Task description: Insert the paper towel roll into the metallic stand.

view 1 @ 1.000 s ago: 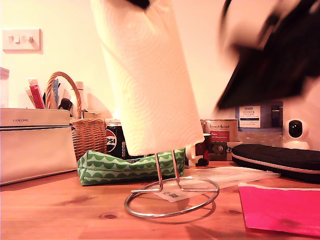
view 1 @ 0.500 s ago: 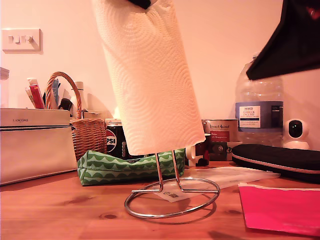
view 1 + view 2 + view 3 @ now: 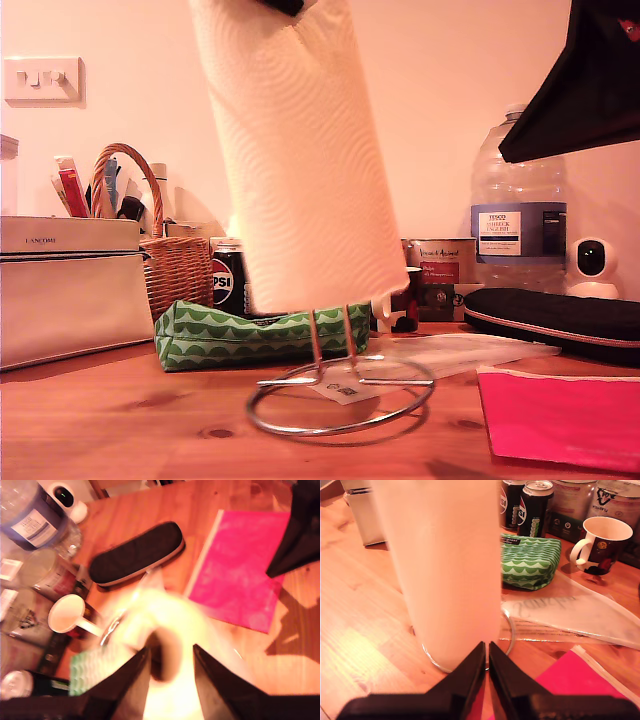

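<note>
The paper towel roll (image 3: 305,160) hangs tilted above the table in the exterior view, and my first gripper (image 3: 171,650) is shut on its top end (image 3: 285,5). The roll's lower end is over the metallic stand (image 3: 330,433). The stand's two upright wires run up into the core from the ring base, so only their short lower part shows. My second gripper (image 3: 486,647) is shut on nothing, close beside the roll (image 3: 445,570) and above the ring (image 3: 511,632). Its arm (image 3: 590,90) is at the exterior view's upper right.
Behind the stand lie a green pouch (image 3: 250,335), Pepsi cans (image 3: 228,280), a wicker basket (image 3: 175,270) and a white box (image 3: 70,290). At the exterior view's right are a pink sheet (image 3: 565,415), a black case (image 3: 560,315), a water bottle (image 3: 518,220) and a mug (image 3: 600,542).
The second arm has swung up and off to the exterior view's right. The roll has shifted slightly, and the stand's base has moved a little under it.
</note>
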Robot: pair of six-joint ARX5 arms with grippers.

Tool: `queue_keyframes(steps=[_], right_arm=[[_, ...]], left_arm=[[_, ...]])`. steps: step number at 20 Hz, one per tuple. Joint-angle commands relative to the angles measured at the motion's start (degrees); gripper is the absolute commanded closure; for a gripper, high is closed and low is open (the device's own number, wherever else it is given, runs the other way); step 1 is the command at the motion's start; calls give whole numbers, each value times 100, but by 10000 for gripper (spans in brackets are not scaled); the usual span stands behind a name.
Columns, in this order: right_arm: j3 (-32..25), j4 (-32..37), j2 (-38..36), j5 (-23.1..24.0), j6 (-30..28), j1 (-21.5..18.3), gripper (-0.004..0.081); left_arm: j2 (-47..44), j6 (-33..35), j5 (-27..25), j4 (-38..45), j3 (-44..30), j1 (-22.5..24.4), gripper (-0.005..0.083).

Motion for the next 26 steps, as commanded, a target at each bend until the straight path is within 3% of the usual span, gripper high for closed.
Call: queue_keyframes(steps=[1,3,6,13,15,19,24,26], right_arm=[[-50,39,4,83,0,24,781],[-50,39,4,109,0,24,781],[-50,151,4,127,2,24,781],[-48,837,-4,286,-39,11,781],[-48,887,-2,387,-269,-157,781],[-48,881,-4,138,-330,-1211,781],[-48,883,-195,-1281,-437,-2830,781],[-50,885,-308,-1475,-437,-3215,781]], left_arm=[[-24,26,22,-13,136,-17,539],[-24,26,20,-144,243,-17,601],[-31,15,20,-297,337,-17,802],[-330,-575,2,-597,350,11,794],[-332,-713,39,-745,350,59,794],[-365,-855,39,-841,343,304,794],[-516,-1150,-37,-765,28,420,794],[-761,-1296,-109,-461,-330,632,794]])
